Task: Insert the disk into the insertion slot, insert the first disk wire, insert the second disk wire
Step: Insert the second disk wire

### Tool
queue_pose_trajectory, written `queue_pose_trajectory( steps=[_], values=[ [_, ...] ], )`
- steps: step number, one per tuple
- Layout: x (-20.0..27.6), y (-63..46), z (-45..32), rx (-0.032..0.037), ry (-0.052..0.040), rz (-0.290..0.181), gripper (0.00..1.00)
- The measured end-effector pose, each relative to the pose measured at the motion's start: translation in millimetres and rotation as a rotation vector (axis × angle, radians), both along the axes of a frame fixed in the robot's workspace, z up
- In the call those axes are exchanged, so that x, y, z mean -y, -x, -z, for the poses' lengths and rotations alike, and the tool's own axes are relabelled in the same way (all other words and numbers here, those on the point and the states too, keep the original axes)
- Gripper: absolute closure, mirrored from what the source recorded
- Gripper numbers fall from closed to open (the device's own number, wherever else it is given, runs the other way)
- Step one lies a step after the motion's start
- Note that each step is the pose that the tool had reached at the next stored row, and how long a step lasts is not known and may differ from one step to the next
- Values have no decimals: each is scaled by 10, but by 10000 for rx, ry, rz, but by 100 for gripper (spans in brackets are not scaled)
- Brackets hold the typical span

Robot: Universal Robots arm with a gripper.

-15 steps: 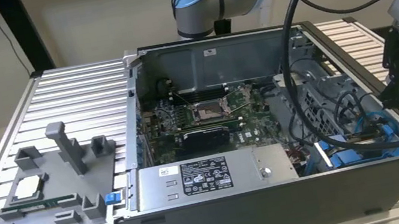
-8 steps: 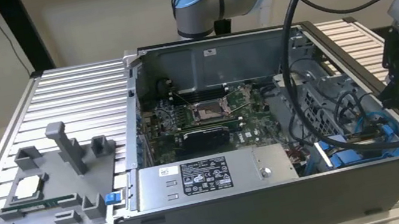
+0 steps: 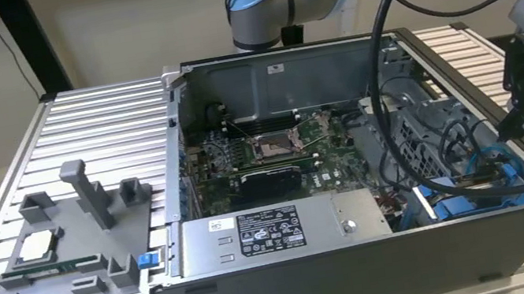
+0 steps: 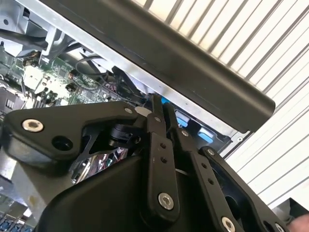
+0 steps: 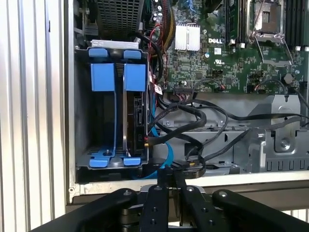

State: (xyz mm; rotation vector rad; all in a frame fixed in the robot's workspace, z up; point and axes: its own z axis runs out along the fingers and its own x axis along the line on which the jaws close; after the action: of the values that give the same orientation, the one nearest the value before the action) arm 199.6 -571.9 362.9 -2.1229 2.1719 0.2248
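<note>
Counted one open dark-grey metal computer case [image 3: 369, 277], two bright blue plastic carrier frames [image 5: 103, 76] (side by side), one grey labelled power-supply box [image 3: 354, 219].

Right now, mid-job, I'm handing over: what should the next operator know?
Gripper: shut, hovering at the case wall beside the drive bay; whether it pinches a wire I cannot tell.
Disk: seated in the bay in its blue carrier.
Done: disk insertion, by the look of it.
Left: wires lie loose beside the bay; whether any is plugged into the disk I cannot tell.
</note>
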Motion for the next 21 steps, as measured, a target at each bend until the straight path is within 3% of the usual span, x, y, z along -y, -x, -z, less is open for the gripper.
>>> queue_pose_trajectory(
  steps=[8,21],
  values=[
    [1,3,-19,1,-20,0,100],
    [0,56,-251,0,-22,0,100]
  ],
)
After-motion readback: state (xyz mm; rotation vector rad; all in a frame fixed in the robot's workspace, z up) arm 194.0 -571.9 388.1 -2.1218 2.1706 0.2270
